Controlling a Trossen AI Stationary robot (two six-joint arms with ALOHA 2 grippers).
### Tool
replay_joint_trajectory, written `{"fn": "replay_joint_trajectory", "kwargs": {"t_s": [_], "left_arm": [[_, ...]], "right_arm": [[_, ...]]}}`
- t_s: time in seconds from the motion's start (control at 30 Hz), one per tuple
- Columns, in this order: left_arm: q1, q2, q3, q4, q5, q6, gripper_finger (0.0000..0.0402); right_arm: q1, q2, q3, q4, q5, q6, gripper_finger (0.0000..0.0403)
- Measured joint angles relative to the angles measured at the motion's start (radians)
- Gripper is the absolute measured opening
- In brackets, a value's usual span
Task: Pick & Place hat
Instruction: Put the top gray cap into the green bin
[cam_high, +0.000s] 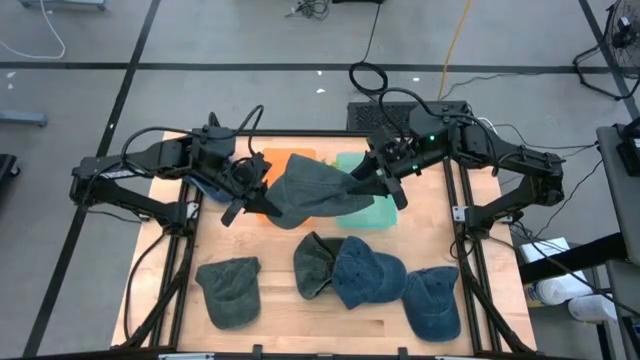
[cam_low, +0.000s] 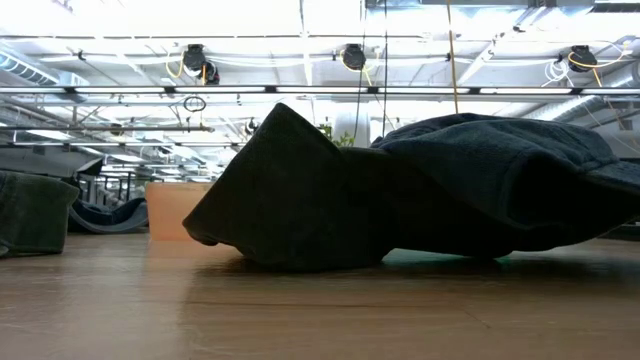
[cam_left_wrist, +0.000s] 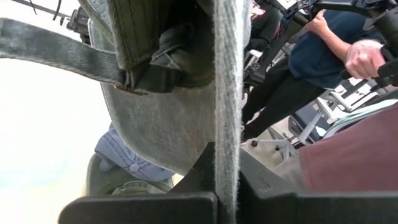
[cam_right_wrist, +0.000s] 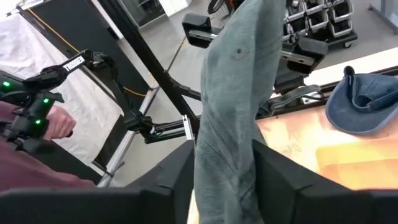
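Observation:
A grey-green cap (cam_high: 310, 190) spans between my two grippers over an orange mat (cam_high: 285, 160) and a green mat (cam_high: 375, 210) at the table's far middle. My left gripper (cam_high: 258, 188) is shut on the cap's left side, and my right gripper (cam_high: 368, 183) is closing on its right side. In the left wrist view the cap's back strap (cam_left_wrist: 62, 53) and buckle show. A blue cap (cam_high: 208, 185) lies under the left arm. Near caps fill the low view, and both grippers are outside it. My left gripper (cam_left_wrist: 227, 202) pinches a thin cloth edge (cam_left_wrist: 227, 124) of the cap between its two fingers; the edge runs straight away from the fingers. The cap's body hangs beyond them, over the table. My right gripper (cam_right_wrist: 225, 183) is closing on a bunched fold of the cap's cloth (cam_right_wrist: 227, 149) between its two fingers (cam_right_wrist: 273, 168), coming from the table's right. The cloth stretches away from it toward the left arm.
Several more caps lie along the table's near half: a green one (cam_high: 230, 290), a dark green one (cam_high: 315, 262) and two blue ones (cam_high: 365, 272) (cam_high: 433, 300). People stand beyond the table: a hand (cam_left_wrist: 364, 56) and a maroon sleeve (cam_right_wrist: 37, 168).

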Motion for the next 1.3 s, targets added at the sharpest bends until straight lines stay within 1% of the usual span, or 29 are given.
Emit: {"fn": "replay_joint_trajectory", "kwargs": {"t_s": [0.1, 0.17, 0.3, 0.37, 0.47, 0.53, 0.77, 0.93, 1.17, 1.3], "left_arm": [[0.0, 0.0, 0.0, 0.0, 0.0, 0.0, 0.0008], [0.0, 0.0, 0.0, 0.001, 0.0, 0.0, 0.0008], [0.0, 0.0, 0.0, 0.001, 0.0, 0.004, 0.0008], [0.001, 0.0, 0.0, 0.001, 0.0, 0.004, 0.0008], [0.001, 0.0, 0.0, 0.002, -0.001, 0.005, 0.0008], [0.001, 0.0, 0.0, 0.002, -0.001, 0.005, 0.0016], [0.001, 0.0, 0.0, 0.003, 0.0, 0.007, 0.008], [0.007, 0.0, 0.0, 0.002, 0.0, 0.007, 0.0116], [0.041, 0.0, 0.0, 0.002, 0.002, -0.005, 0.0171], [0.06, 0.0, 0.0, 0.001, 0.045, 0.001, 0.0195]], "right_arm": [[0.0, 0.0, 0.0, 0.0, -0.002, -0.001, 0.0097], [0.0, 0.0, 0.0, -0.001, -0.023, -0.015, 0.0076], [0.0, 0.0, 0.0, -0.001, -0.026, -0.051, 0.0019], [0.0, 0.0, 0.0, -0.001, -0.026, -0.074, 0.0007], [0.0, 0.0, 0.0, 0.011, -0.024, -0.086, 0.0004], [0.0, 0.0, 0.0, 0.032, -0.022, -0.087, 0.0003], [0.0, 0.0, 0.0, 0.103, -0.029, -0.112, 0.0001], [0.0, -0.013, 0.0, 0.107, -0.083, -0.112, 0.0001], [0.029, -0.054, 0.0, 0.057, -0.079, -0.155, 0.0], [0.069, -0.08, 0.0, -0.003, -0.073, -0.203, 0.0]]}}
